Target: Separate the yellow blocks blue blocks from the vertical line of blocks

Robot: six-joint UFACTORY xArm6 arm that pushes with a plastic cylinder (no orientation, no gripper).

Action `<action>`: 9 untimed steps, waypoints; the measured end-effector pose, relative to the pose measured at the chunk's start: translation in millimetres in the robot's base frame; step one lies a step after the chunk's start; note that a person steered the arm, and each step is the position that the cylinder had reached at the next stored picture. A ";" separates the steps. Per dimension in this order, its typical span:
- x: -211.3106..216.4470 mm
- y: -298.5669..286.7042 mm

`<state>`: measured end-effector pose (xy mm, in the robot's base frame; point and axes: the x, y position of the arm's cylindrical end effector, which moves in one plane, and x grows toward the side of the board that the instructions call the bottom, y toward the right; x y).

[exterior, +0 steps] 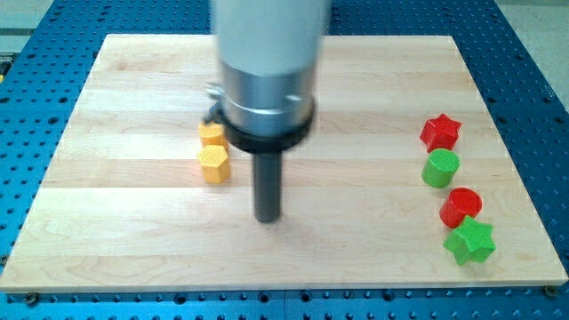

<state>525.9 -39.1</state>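
Observation:
Two yellow blocks sit left of the board's middle: a yellow hexagon (213, 164) and, just above it, a second yellow block (212, 134) partly hidden by the arm. My tip (267, 218) rests on the board, below and to the right of the yellow hexagon, a short gap apart. At the view's right a vertical line holds a red star (440, 132), a green cylinder (440, 168), a red cylinder (461, 206) and a green star (470, 242). No blue block shows; the arm's body hides part of the board.
The wooden board (116, 231) lies on a blue perforated table (36, 116). The arm's wide silver and black body (267, 80) hangs over the board's upper middle and hides what lies behind it.

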 end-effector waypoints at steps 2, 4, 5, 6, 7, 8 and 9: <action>-75.3 -19.9; -111.7 -71.4; -116.3 -47.4; -148.1 -10.3; -160.9 42.7; -135.1 49.5; -131.5 49.9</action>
